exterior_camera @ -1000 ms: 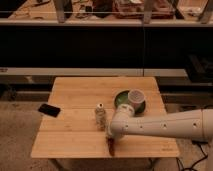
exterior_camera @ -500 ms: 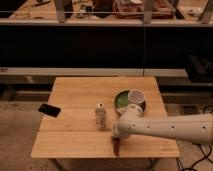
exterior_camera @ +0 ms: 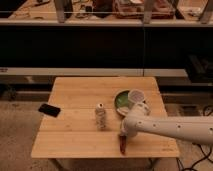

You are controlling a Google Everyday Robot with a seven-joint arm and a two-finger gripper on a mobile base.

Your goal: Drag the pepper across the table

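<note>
The table [exterior_camera: 75, 140] bears phone [exterior_camera: 49, 109], bottle [exterior_camera: 101, 118], plate [exterior_camera: 120, 101], pepper [exterior_camera: 122, 144], perhaps under the end effector [exterior_camera: 123, 134].

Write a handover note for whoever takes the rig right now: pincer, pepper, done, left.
Pincer: low at the table's near edge, right of centre, arm reaching in from the right. It sits right at the top end of the pepper.
Pepper: lying near the front edge, just right of the small bottle. A green plate with a white cup sits behind it; black phone at far left.
Done: pincer is down on the pepper.
Left: drag it across the table, then lift off.
</note>
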